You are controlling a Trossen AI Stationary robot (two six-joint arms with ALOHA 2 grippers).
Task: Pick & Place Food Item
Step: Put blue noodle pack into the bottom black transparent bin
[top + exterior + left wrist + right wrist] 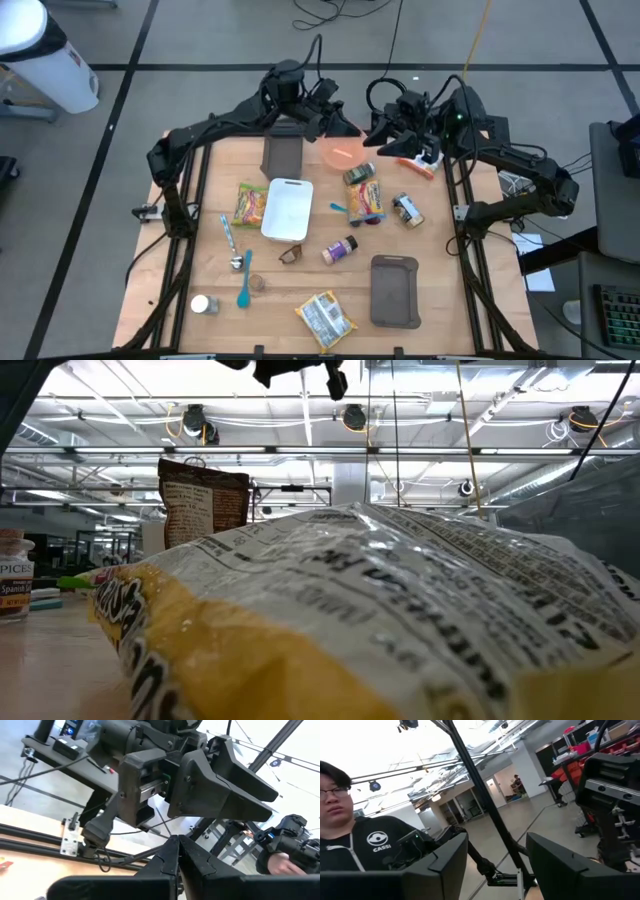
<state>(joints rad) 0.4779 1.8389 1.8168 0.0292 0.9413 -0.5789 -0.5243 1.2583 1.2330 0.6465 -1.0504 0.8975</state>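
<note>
Both arms are folded back at the top centre of the high view, above the wooden surface (200,210). The left hand (325,112) is pressed together and empty; the right hand (385,135) is spread, holding nothing. The food items are untouched: the yellow-green snack packet (250,205), colourful candy bag (366,201) and crinkly chip bag (325,318). The translucent pink bowl (342,151) looks empty, so the pick seems not yet begun.

Snack bag (380,620) fills view — chips, perhaps.
</note>
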